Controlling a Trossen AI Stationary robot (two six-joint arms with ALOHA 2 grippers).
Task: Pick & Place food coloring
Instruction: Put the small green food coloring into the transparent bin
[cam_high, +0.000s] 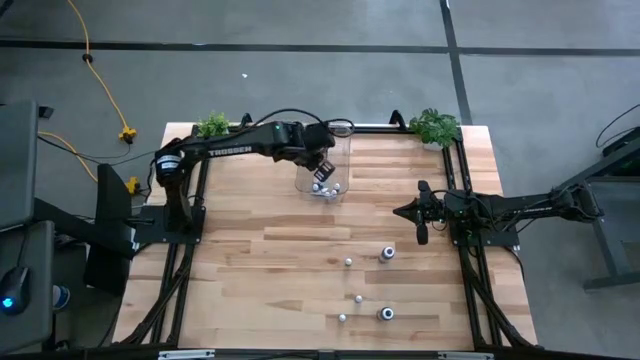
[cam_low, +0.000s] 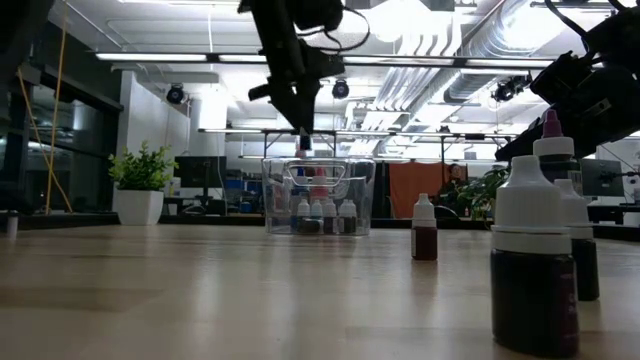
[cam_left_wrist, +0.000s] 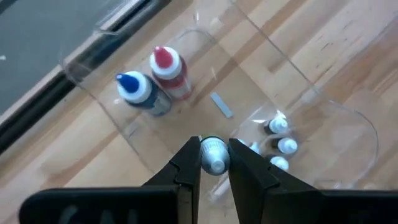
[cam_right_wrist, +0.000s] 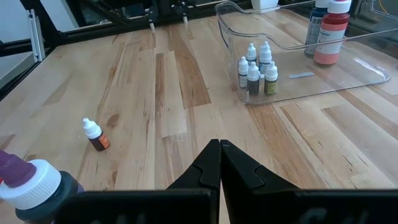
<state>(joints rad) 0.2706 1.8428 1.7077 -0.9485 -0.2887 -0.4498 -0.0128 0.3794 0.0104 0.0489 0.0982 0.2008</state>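
- clear bin (cam_low: 318, 196) mid-table, small bottles (cam_low: 325, 215) standing inside
- dark arm's gripper (cam_low: 305, 140) hangs above bin
- dark bottle (cam_low: 424, 229) right of bin
- big white-capped bottle (cam_low: 534, 262) close, right foreground
- potted plant (cam_low: 141, 184) left

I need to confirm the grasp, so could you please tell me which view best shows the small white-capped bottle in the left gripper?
The left wrist view: the small white-capped bottle sits pinched between the left gripper fingers, above the clear plastic bin. The low view shows it only as a speck under the gripper; the high view hides it; the right wrist view misses it.
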